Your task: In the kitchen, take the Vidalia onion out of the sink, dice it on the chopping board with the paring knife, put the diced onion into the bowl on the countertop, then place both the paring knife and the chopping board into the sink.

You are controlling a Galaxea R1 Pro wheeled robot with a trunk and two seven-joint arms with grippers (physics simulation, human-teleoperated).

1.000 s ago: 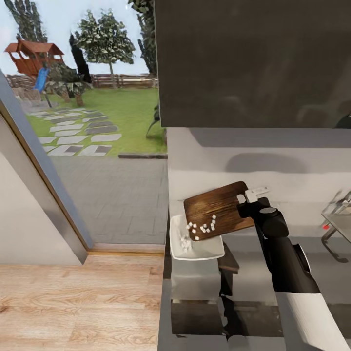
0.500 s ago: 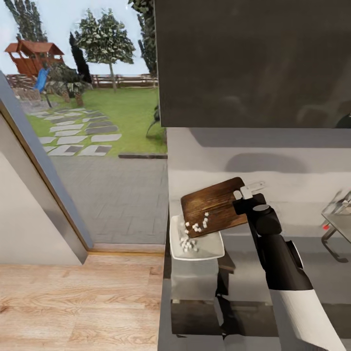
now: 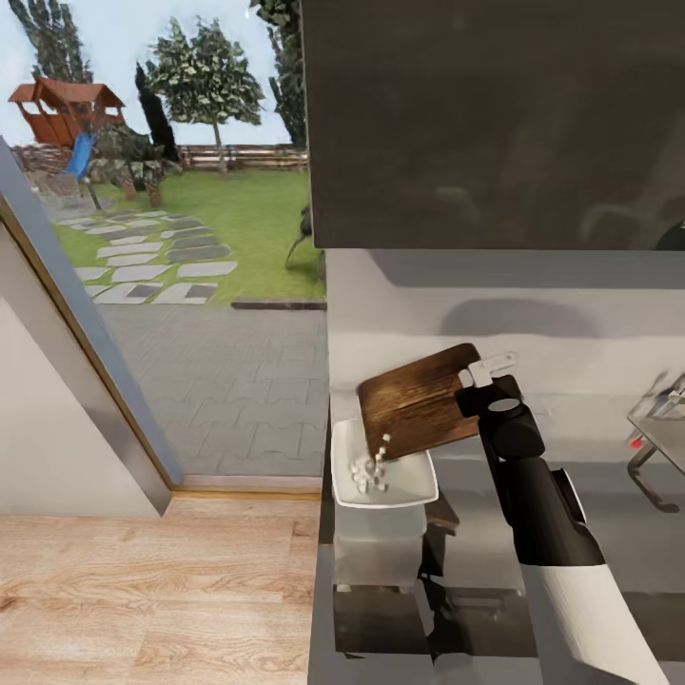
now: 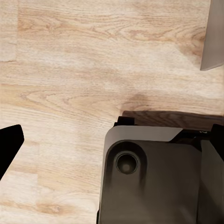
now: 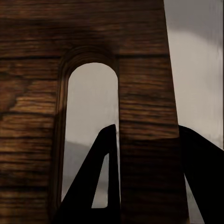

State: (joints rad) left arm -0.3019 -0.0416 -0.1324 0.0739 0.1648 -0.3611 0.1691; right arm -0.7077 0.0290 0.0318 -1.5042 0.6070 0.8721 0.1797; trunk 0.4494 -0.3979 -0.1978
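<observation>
The right gripper (image 3: pixel 473 384) is clamping the chopping board (image 3: pixel 421 401) at its handle end and holding it tilted over the bowl (image 3: pixel 404 486), low edge above the bowl's interior. The diced onion (image 3: pixel 368 473) is lying mostly in the bowl, with a few last pieces (image 3: pixel 382 443) dropping off the board's low edge.

Judged from this, retrieval and dicing are done and the transfer is nearly complete. Placing the board and the paring knife into the sink remains. The sink (image 3: pixel 666 428) is showing partly at the far right of the countertop (image 3: pixel 609 480).

The right wrist view is confirming the grasp: two dark fingers (image 5: pixel 149 186) are straddling the wood beside the board's handle slot (image 5: pixel 88 135).

The left wrist view is showing wooden floor (image 4: pixel 84 60) and a dark robot part (image 4: pixel 154 177). Whether the left jaws are open cannot be told.
</observation>
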